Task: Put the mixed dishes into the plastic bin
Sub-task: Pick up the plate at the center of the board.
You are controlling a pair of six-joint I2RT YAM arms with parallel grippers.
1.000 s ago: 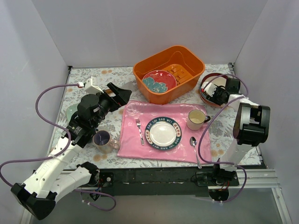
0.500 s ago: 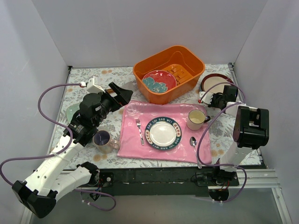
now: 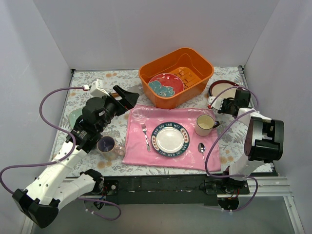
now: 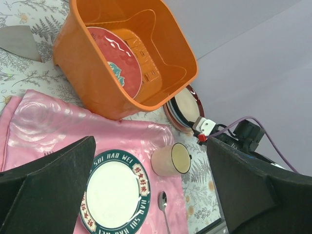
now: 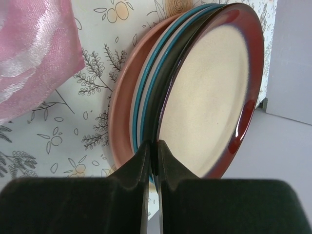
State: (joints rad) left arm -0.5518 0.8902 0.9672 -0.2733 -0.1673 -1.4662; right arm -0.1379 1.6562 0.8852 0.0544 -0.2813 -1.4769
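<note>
table (image 3: 87,80): floral top, carries everything you see here.
bin (image 3: 195,90): orange, at the far edge, right of centre. One plate is inside.
cloth (image 3: 141,146): pink, centre of the table toward the near edge. Its far hem is just beside the bin.
left claw (image 3: 130,100): yours stands wide open with nothing in it. It hangs over the table's left half, pointing toward the bin.
right claw (image 5: 153,148): you're pinched tight on the rim of the top plate, at the far right corner.
plate stack (image 3: 222,87): far right corner, just beside the bin. Pinkish plate at the bottom, teal-edged above it, a dark one above that.
top plate (image 5: 214,97): cream face, red-brown rim, on top of the stack.
floral plate (image 3: 165,84): red with teal flowers, in the bin's near-left end, leaning on the wall.
lettered plate (image 3: 169,139): white with a dark rim, centre of the cloth.
mint plate (image 3: 73,117): left edge of the table, only a sliver shows.
cream mug (image 3: 204,125): on the cloth's right edge.
lavender mug (image 3: 106,145): just off the cloth's left edge.
fork (image 3: 145,135): on the cloth, left of the lettered plate.
spoon (image 3: 202,148): at the cloth's right edge, on the near side of the cream mug.
</note>
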